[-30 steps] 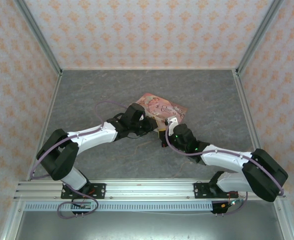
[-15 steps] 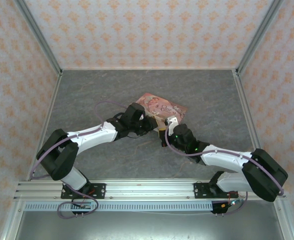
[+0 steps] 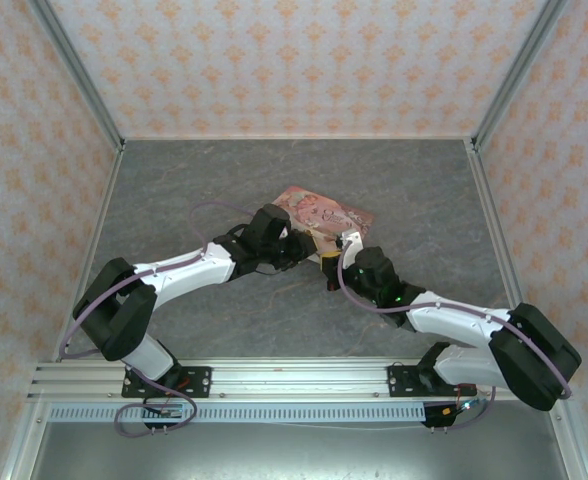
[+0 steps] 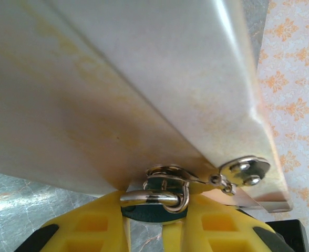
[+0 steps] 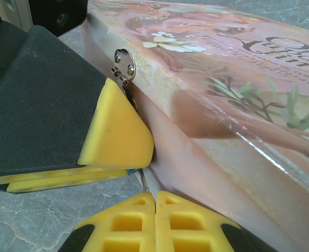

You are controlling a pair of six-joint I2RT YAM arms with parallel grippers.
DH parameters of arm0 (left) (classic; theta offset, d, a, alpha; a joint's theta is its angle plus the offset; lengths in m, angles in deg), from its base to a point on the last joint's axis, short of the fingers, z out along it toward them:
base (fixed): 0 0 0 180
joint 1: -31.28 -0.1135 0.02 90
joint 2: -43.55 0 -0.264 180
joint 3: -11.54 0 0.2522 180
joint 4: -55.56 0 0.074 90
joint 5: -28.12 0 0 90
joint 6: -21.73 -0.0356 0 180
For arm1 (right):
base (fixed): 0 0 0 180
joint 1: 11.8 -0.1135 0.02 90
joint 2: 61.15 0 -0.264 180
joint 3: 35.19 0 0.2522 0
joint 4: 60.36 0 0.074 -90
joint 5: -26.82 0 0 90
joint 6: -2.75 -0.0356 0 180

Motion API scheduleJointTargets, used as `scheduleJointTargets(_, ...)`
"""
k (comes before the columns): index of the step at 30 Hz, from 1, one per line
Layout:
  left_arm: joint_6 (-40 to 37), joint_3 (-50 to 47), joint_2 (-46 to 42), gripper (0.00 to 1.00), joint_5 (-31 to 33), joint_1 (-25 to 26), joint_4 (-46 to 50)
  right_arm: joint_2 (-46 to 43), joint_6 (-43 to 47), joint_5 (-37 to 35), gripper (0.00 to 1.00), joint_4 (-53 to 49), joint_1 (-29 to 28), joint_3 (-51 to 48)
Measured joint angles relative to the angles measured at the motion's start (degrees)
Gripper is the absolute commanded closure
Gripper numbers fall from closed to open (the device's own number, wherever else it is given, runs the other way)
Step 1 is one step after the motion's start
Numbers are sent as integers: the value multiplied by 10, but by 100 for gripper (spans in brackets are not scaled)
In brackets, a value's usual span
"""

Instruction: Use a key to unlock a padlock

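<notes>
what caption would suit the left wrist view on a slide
Teal padlock pinched between the left fingers, its shackle looped through the latch on the tin.

Front edge of the pink tin (image 3: 324, 213) was jammed. The left gripper (image 4: 154, 227) was clamped on the padlock (image 4: 153, 212) right under the tin's hasp (image 4: 245, 171), and the right gripper (image 5: 155, 201) was pinched on the key (image 5: 144, 182) just below the left finger pad (image 5: 115, 131), leaving a thin gap there with the tin wall tight beside both. Both arms angled in across the near-centre table (image 3: 194, 190) and blocked any approach from the front. Open room lay left, right and behind the tin, up to the enclosure walls (image 3: 274, 60).
</notes>
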Motion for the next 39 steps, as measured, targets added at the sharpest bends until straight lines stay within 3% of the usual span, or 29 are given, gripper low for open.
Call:
scheduleJointTargets(17,40,-3,0,90,8,-6,-17,42,-10,6,100,61,10,-2)
scheduleJointTargets(39,46,-3,4,90,22,-9,-36,87,-42,178,100,127,100,4)
